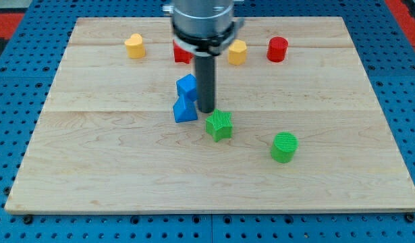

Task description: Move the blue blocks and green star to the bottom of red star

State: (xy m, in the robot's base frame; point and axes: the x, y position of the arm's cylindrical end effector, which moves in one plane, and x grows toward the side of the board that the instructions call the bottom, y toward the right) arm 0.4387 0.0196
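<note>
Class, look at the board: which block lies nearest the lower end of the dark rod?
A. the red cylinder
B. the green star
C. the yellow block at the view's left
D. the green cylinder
B: my tip stands just above and left of the green star, beside the two blue blocks; the other options sit far off.

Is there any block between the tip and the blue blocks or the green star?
No. My tip stands just right of the two blue blocks, with nothing between, and the green star lies just below-right of it. The red star is partly hidden behind the arm.
</note>
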